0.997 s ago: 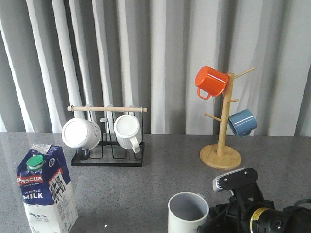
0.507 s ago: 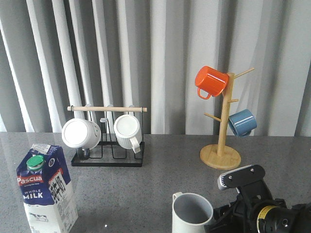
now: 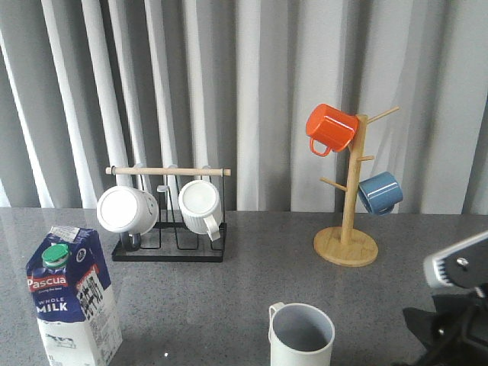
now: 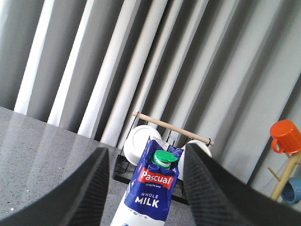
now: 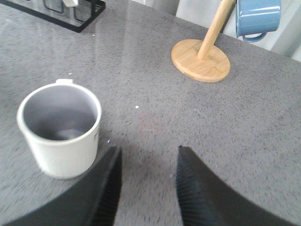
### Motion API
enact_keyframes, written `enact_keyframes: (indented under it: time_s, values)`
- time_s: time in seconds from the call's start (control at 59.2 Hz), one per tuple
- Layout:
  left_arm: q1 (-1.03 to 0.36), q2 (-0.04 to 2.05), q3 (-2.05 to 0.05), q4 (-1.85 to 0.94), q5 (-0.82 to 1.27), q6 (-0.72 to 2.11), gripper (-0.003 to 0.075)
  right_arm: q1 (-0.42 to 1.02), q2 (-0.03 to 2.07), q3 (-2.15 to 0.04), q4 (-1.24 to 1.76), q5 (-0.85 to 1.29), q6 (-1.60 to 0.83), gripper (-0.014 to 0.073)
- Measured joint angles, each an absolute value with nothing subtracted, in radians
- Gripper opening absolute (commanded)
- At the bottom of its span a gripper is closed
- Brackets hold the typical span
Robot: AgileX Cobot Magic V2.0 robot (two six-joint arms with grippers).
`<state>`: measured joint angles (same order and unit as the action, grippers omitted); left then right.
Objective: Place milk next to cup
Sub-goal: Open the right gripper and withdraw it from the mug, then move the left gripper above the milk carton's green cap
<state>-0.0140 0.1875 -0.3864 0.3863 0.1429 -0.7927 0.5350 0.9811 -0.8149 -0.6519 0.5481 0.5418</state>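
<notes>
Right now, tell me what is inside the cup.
Nothing visible: the cup shows a bare grey inside down to its bottom in the right wrist view. The front view shows only its far inner wall; the near rim hides the bottom.

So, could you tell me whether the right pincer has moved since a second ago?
Yes. It has drawn back right, away from the cup, relative to the wooden mug tree.

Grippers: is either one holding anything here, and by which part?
Nothing is held. The right gripper is open beside the cup; the left gripper is open, with the milk well beyond its fingers, untouched.
</notes>
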Motion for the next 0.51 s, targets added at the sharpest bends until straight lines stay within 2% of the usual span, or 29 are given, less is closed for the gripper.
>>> enact_keyframes:
  time_s: [0.118, 0.27, 0.507]
  values:
    - [-0.014, 0.188, -0.386, 0.386, 0.143, -0.793, 0.0363, 0.600, 0.850, -0.815, -0.504, 0.678, 0.397, -0.0018]
    - [-0.014, 0.188, -0.386, 0.386, 0.144, -0.793, 0.0363, 0.631, 0.670, -0.735, -0.395, 0.740, 0.291, -0.0008]
    - [-0.014, 0.188, -0.386, 0.386, 0.160, -0.793, 0.0363, 0.634, 0.432, -0.427, -0.386, 0.739, 0.286, -0.0007]
